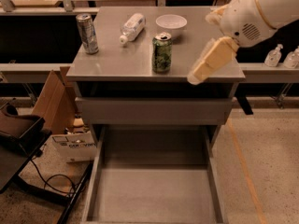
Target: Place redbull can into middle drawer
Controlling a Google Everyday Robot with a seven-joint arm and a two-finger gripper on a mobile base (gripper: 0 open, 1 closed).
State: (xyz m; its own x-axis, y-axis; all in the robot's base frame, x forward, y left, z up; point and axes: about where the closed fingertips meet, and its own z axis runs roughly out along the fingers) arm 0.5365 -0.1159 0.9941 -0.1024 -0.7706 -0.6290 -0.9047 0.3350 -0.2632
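Note:
The redbull can (87, 33), slim and silver-and-blue, stands upright at the left edge of the grey cabinet top (117, 62). The middle drawer (154, 192) is pulled out at the bottom of the view, its flat floor bare. My gripper (196, 76) hangs from the white arm (257, 10) over the right part of the cabinet top, right of the green can (161, 52) and far from the redbull can. It holds nothing that I can see.
A clear plastic bottle (131, 28) lies on its side and a white bowl (171, 21) sits at the back of the top. A plain closed drawer front (154, 111) is above the open drawer. A cardboard box (56, 101), cables and a chair stand at the left.

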